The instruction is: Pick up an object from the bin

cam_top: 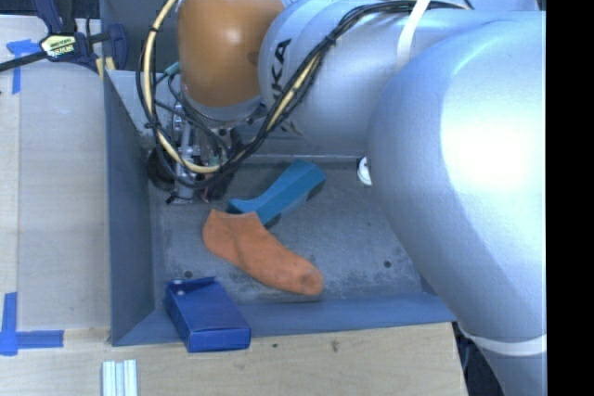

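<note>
The gripper, under its orange cover, sits by the grey metal bin's 9 o'clock wall; whether it is open or closed cannot be told. At its 4 o'clock lie a blue plastic handle-shaped tool and an orange soft sock-shaped lump.

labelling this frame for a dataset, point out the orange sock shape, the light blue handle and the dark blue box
orange sock shape (264,260), camera view, middle of its body
light blue handle (290,188), camera view, on its wider upper part
dark blue box (208,318), camera view, centre of its top face
</note>
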Controlling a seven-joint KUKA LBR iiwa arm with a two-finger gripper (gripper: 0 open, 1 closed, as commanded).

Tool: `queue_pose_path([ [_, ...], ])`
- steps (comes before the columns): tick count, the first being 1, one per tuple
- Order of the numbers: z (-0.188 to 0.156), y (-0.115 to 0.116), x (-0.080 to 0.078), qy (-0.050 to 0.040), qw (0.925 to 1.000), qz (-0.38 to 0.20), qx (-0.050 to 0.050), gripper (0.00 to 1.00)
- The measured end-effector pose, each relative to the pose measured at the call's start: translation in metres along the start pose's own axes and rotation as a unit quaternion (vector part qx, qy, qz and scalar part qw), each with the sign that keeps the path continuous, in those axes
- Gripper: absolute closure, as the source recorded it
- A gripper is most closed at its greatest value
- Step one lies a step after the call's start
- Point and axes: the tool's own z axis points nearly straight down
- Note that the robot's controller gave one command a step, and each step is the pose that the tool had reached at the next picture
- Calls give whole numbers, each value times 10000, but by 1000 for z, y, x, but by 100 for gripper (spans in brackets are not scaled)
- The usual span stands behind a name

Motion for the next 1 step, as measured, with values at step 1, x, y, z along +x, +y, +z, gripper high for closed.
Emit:
queue_pose_path([
  [1,11,-43,8,-7,9926,-1218,-8,0],
])
